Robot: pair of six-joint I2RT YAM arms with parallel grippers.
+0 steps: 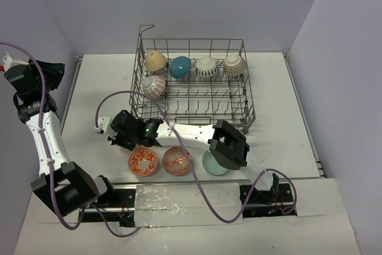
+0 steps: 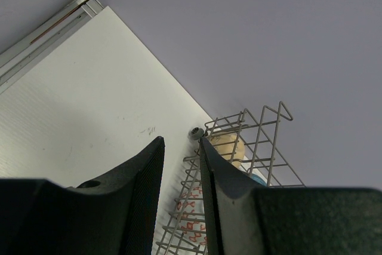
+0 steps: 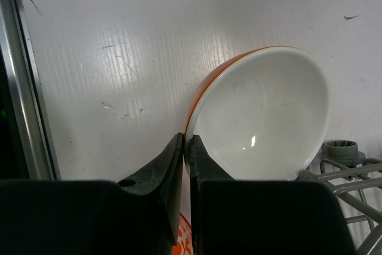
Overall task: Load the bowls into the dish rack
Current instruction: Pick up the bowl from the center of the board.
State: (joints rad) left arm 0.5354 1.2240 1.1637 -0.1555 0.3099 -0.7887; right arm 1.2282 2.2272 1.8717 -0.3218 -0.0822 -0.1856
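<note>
My right pincer [image 3: 186, 144] pinches 1 round orange china bowl [image 3: 262, 117] by its rim. I should grip tight and stand it in the grey wire dish rack [image 1: 248, 91], maybe in front.

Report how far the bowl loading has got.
Done: five bowls stand in the dish rack. In hand: the right jaws pinch a plain orange bowl by its rim. Left: three bowls on the table, two orange-red patterned and one pale green.

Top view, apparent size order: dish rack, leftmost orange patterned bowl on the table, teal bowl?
1. dish rack
2. orange patterned bowl
3. teal bowl, slightly smaller, but farther from the camera, so unsure.
</note>
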